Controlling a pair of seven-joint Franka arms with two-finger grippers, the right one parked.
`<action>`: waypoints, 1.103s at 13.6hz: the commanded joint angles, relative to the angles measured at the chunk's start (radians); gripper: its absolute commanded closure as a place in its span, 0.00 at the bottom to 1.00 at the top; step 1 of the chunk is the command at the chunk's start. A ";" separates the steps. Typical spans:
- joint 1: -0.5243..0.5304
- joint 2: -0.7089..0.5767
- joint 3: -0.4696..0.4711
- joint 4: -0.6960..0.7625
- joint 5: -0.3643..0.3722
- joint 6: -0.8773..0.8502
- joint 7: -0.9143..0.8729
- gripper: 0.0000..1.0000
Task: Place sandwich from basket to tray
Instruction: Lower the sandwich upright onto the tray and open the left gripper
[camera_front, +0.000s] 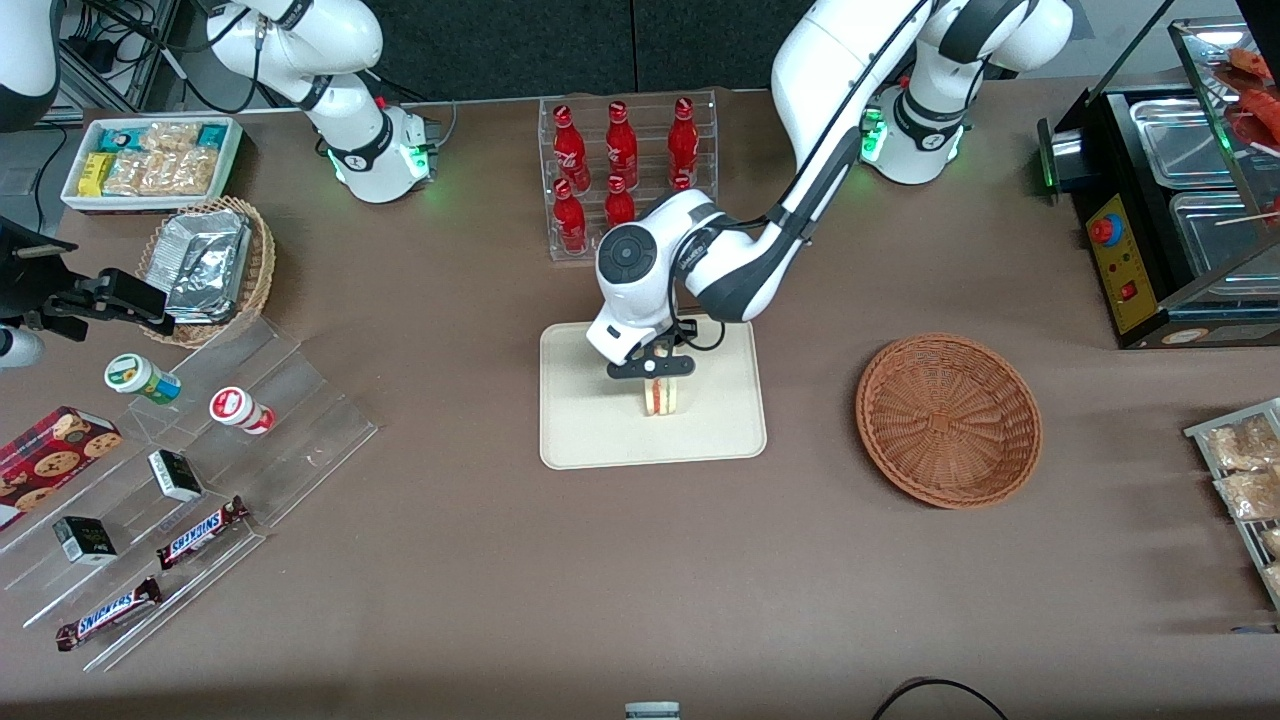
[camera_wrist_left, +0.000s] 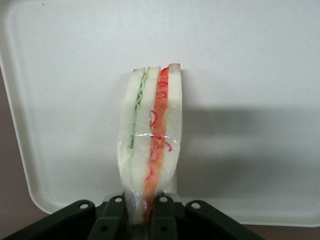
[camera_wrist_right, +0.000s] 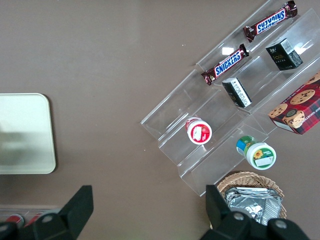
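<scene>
The sandwich (camera_front: 659, 397) is held upright in the claw (camera_front: 652, 374), fingers clamped on one end of the wedge, over the middle of the tray (camera_front: 570, 440). The basket (camera_front: 948, 419) sits empty, toward the working arm's end of the desk. Contact with the tray cannot be confirmed. Step in hand, as judged: set-down. The sandwich should be lowered until its edge is borne by the tray, then released gently; a narrow edge may tip.
</scene>
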 joint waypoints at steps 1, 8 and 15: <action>-0.016 0.026 0.014 0.037 -0.003 0.009 -0.015 1.00; -0.027 0.028 0.016 0.037 0.009 0.024 -0.015 0.00; -0.029 -0.018 0.023 0.092 0.012 -0.035 0.001 0.00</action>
